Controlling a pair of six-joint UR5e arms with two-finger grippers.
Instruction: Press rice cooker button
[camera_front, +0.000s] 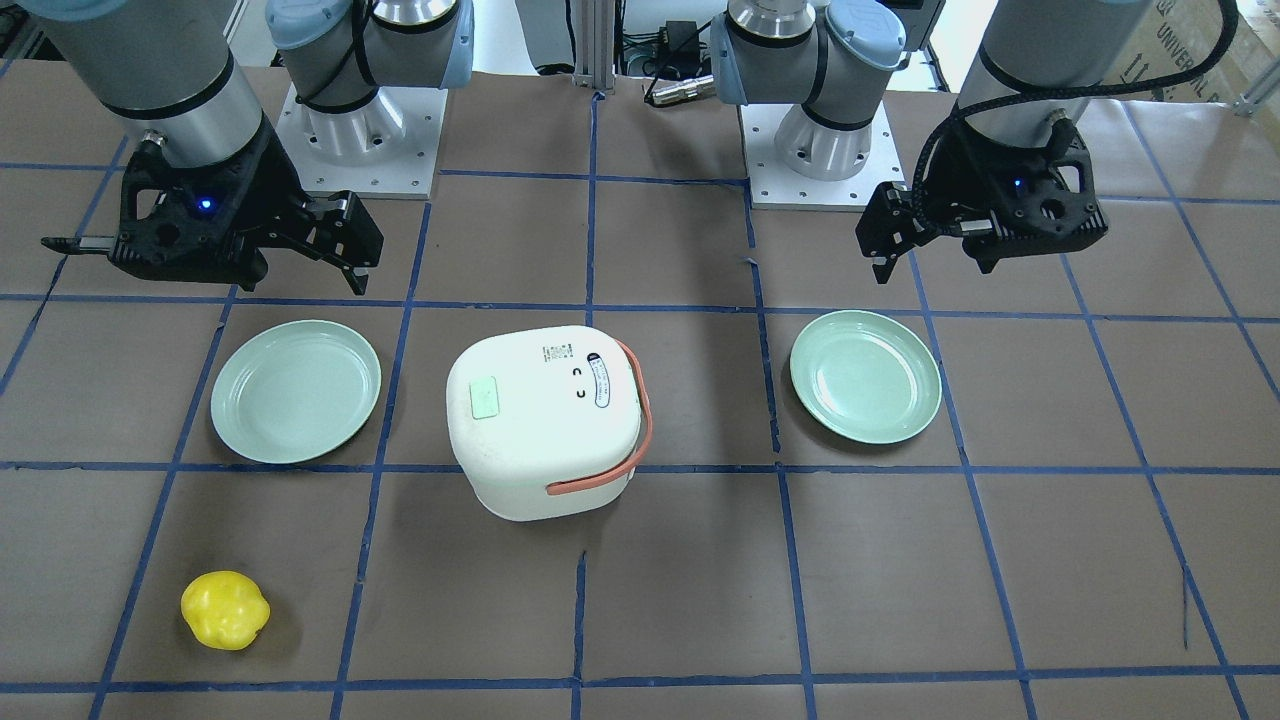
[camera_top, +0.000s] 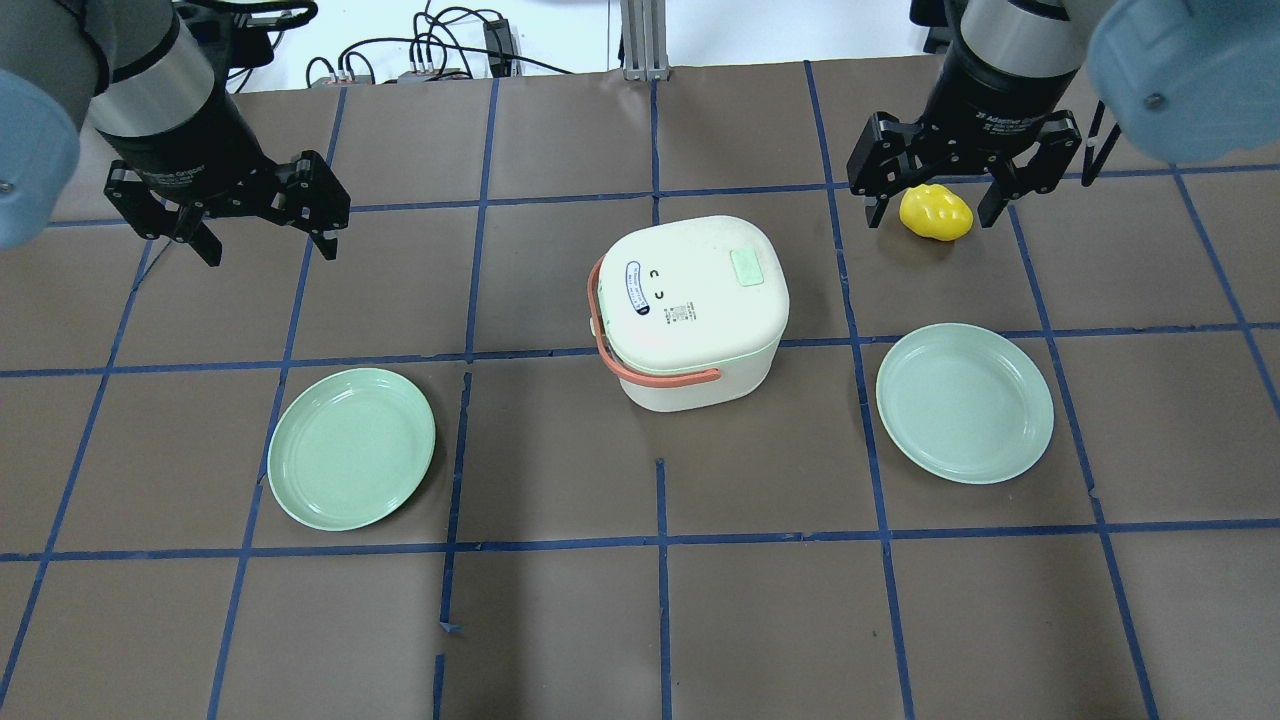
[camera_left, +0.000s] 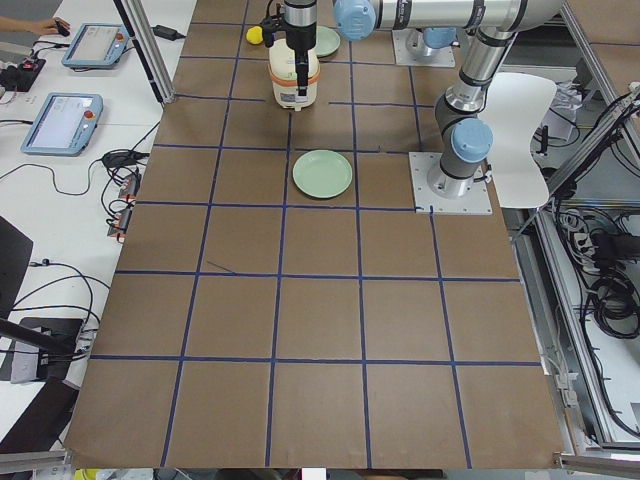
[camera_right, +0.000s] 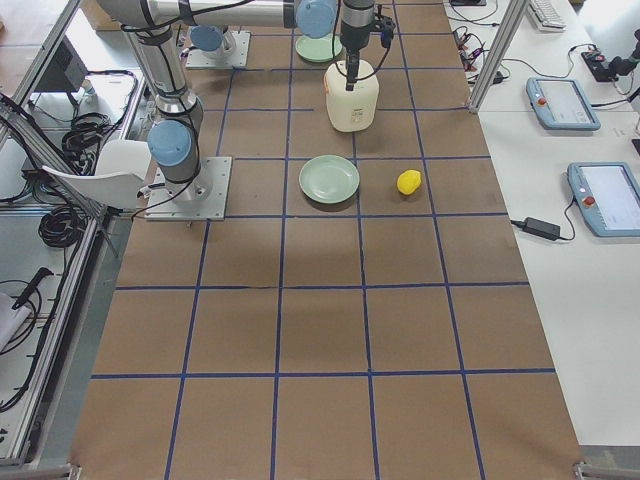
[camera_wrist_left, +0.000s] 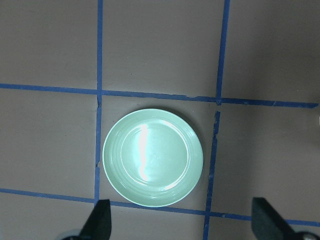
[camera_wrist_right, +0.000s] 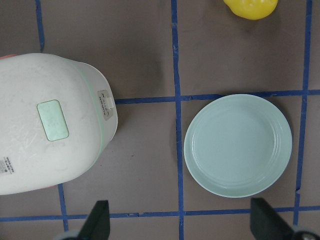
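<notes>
The white rice cooker (camera_front: 545, 420) with an orange handle stands at the table's middle (camera_top: 690, 305). Its lid carries a pale green rectangular patch (camera_top: 748, 267), which also shows in the right wrist view (camera_wrist_right: 53, 120). A small latch tab (camera_wrist_right: 105, 105) sits on its right wall. My right gripper (camera_top: 932, 222) is open and empty. It hovers high beyond the cooker's right side (camera_front: 298, 285), its fingertips (camera_wrist_right: 97, 220) at the bottom of the wrist view. My left gripper (camera_top: 270, 248) is open and empty, high and far left of the cooker (camera_front: 932, 268).
A green plate (camera_top: 351, 448) lies left of the cooker, below my left gripper (camera_wrist_left: 182, 222). A second green plate (camera_top: 965, 402) lies right of it (camera_wrist_right: 237, 145). A yellow pepper-like toy (camera_top: 936, 212) lies beyond the right plate (camera_front: 225, 610).
</notes>
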